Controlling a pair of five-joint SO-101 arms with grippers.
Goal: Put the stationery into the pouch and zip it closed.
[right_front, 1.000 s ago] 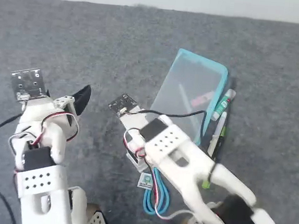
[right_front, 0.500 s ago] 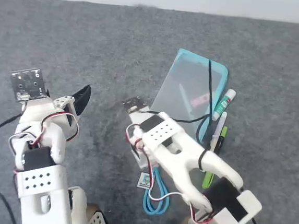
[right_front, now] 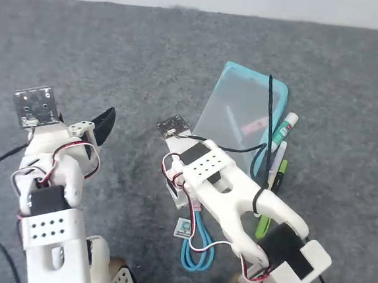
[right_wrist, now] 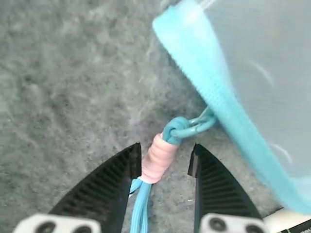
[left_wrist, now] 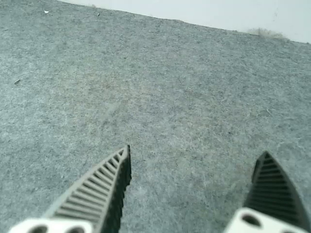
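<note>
The translucent pouch with a teal zipper edge lies flat on the grey mat, with a pink item and a pen inside. Several pens lie alongside its right edge. My right arm hangs over the pouch's near corner. In the right wrist view my right gripper is open only narrowly, its fingers on either side of the pink zipper pull, which hangs from a teal ring on the zipper band. My left gripper is wide open over bare mat, far left of the pouch.
A blue cord loop with a small tag trails from the pull toward the near edge. A black cable drapes across the pouch. The left arm's black finger points toward the mat's middle.
The right arm has swung and settled over the pouch's near corner. Its black cable now lies across the pouch. The left arm has not moved.
</note>
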